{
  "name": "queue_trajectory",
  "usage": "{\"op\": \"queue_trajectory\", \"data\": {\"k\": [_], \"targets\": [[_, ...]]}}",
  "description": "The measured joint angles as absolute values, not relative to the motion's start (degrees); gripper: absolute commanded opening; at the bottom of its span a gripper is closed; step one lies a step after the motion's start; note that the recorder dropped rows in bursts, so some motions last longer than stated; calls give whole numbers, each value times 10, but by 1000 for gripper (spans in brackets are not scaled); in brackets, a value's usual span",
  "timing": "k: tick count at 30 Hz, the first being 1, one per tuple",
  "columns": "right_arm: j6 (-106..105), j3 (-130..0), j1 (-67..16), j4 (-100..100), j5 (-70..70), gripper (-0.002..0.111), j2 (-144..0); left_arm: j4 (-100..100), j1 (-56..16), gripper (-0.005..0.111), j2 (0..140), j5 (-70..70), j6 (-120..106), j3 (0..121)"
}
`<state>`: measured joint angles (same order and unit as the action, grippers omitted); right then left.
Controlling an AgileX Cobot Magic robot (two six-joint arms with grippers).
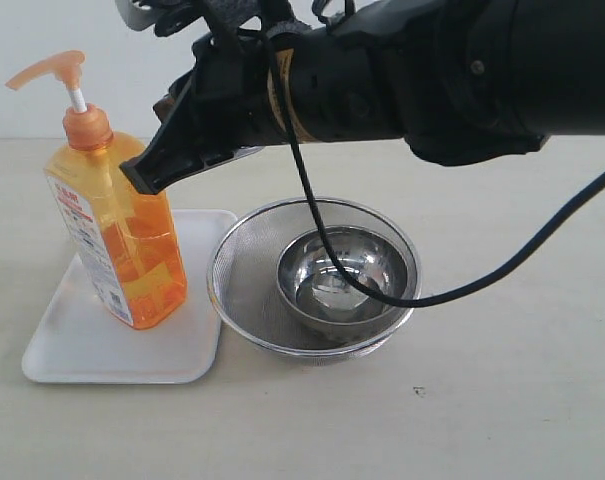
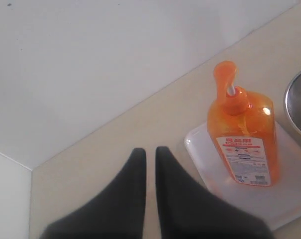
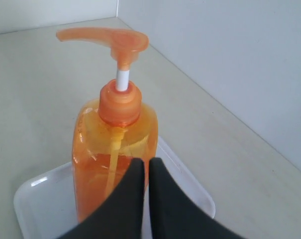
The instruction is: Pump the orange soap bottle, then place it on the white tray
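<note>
Now the orange soap bottle (image 1: 117, 235) stands upright on the white tray (image 1: 82, 350); beside it, a steel bowl (image 1: 347, 275) sits inside the mesh strainer (image 1: 244, 275), while right tool (image 3: 146, 163) and left tool (image 2: 150, 152) are both clenched, empty.

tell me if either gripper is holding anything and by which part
Nothing is held. The left gripper and right gripper are both shut on nothing; the bottle stands on the tray.

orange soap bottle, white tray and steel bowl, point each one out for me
orange soap bottle (image 1: 147, 260), exterior view, lower orange body
white tray (image 1: 102, 350), exterior view, bare front part
steel bowl (image 1: 377, 260), exterior view, inner wall
</note>
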<state>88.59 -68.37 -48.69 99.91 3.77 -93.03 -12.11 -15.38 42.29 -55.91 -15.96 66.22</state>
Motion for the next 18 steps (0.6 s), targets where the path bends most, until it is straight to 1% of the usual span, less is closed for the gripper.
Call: {"op": "queue_trajectory", "data": {"k": [6, 12, 14, 18], "targets": [[880, -684, -487, 999, 35, 0, -930, -126, -154, 5, 464, -547, -166, 657], [872, -684, -487, 999, 27, 0, -930, -128, -150, 5, 505, -536, -188, 608], [871, -684, -487, 999, 26, 0, -930, -116, -134, 5, 525, -512, -188, 583], [871, -684, -487, 999, 24, 0, -930, -63, -71, 5, 551, -482, -191, 570]]}}
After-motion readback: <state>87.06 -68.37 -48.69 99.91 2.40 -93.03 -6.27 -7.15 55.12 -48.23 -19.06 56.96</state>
